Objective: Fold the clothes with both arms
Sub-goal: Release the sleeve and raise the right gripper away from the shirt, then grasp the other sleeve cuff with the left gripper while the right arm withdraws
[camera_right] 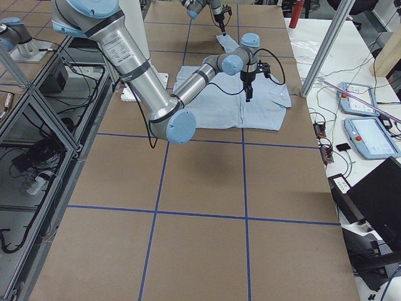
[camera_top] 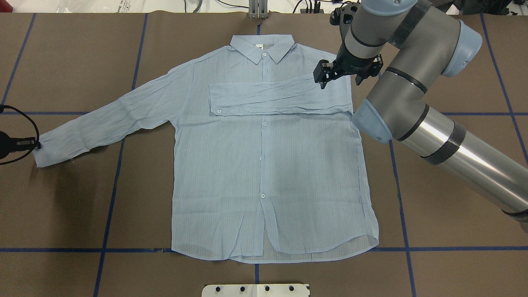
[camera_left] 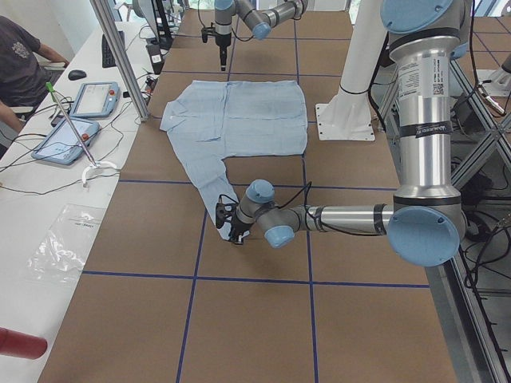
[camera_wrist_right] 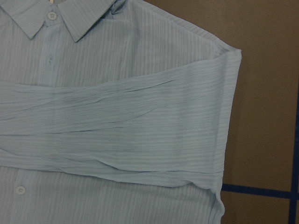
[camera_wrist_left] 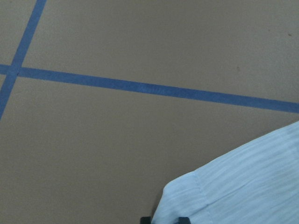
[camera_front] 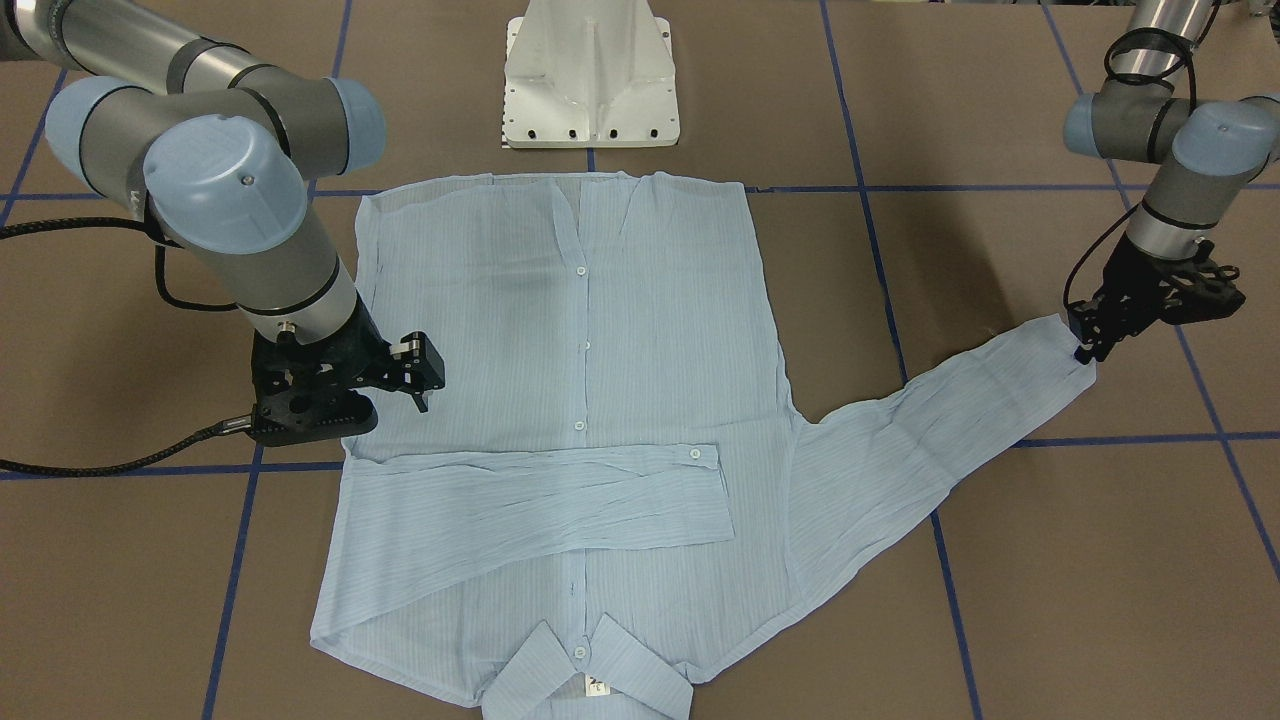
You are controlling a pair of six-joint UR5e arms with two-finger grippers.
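The light blue shirt lies flat and front up on the brown table, collar at the far edge from the robot. One sleeve lies folded across the chest. The other sleeve stretches out to my left. My left gripper is at that sleeve's cuff and is still closing on it, low at the table; it also shows in the overhead view. My right gripper hovers over the folded sleeve's shoulder end, open and empty; it also shows in the front view.
The white pedestal base stands at the shirt's hem side. Blue tape lines cross the table. A side table with tablets and a seated person is beyond the collar side.
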